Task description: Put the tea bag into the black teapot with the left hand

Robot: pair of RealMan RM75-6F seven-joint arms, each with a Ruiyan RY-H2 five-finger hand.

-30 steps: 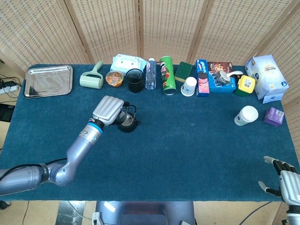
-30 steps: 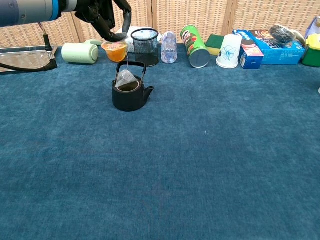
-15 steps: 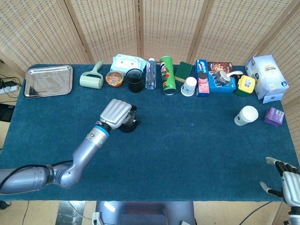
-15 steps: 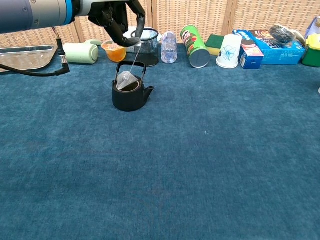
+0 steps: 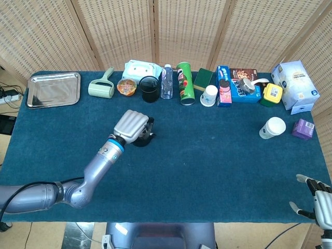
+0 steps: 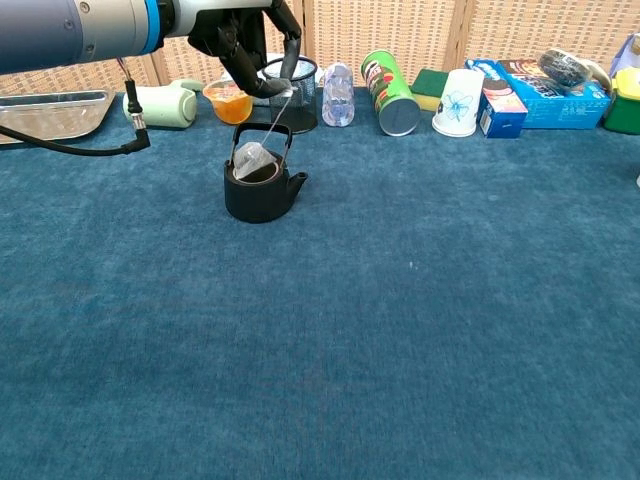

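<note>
The black teapot [image 6: 262, 188] stands on the blue cloth, left of centre, its handle upright. A pale tea bag [image 6: 251, 159] rests in the pot's mouth, leaning against the handle. Its string runs up and right to my left hand [image 6: 252, 42], which pinches the string's end above the pot. In the head view my left hand [image 5: 133, 125] covers most of the teapot [image 5: 143, 138]. My right hand [image 5: 317, 201] lies at the table's near right corner, fingers spread and holding nothing.
Along the back edge stand a metal tray [image 5: 54, 89], lint roller [image 5: 101, 88], orange cup [image 6: 230, 101], black mesh cup [image 6: 291, 92], water bottle [image 6: 338, 94], green can [image 6: 390, 93], paper cups [image 6: 458, 101] and boxes [image 6: 540, 92]. A white cup [image 5: 272, 127] stands right.
My left hand has moved right over the teapot, drawing the string from vertical to slanting right. The tea bag has stayed in the pot's mouth. My right hand has stayed nearly still.
</note>
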